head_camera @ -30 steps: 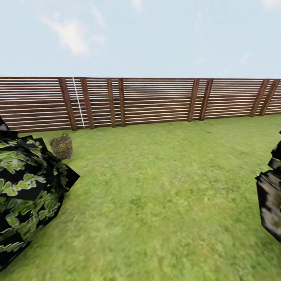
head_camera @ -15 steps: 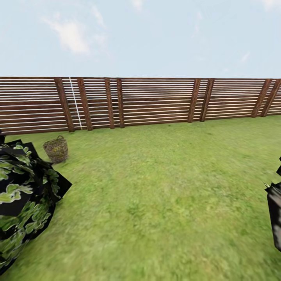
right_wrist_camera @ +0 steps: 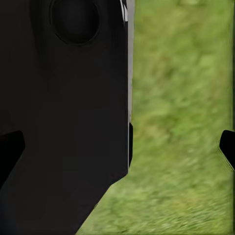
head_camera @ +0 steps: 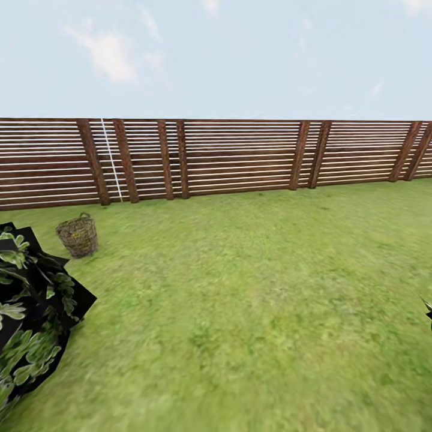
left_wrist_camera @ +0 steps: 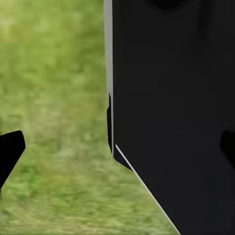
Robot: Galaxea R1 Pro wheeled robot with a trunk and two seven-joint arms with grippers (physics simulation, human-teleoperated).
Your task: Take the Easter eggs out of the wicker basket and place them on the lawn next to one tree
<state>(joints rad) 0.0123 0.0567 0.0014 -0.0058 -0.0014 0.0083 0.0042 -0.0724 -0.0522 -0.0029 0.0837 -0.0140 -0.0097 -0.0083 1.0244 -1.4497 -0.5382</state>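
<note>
The lawn (head_camera: 252, 300) runs wide and green to a slatted wooden fence (head_camera: 240, 159). Dark leafy foliage (head_camera: 30, 312) crowds the near left. The wicker basket (head_camera: 77, 235) stands upright on the grass before the fence, well apart from both claws. Left gripper (left_wrist_camera: 117, 147) and right gripper (right_wrist_camera: 117, 147) hang over grass, fingertips spread wide, pinching nothing.
</note>
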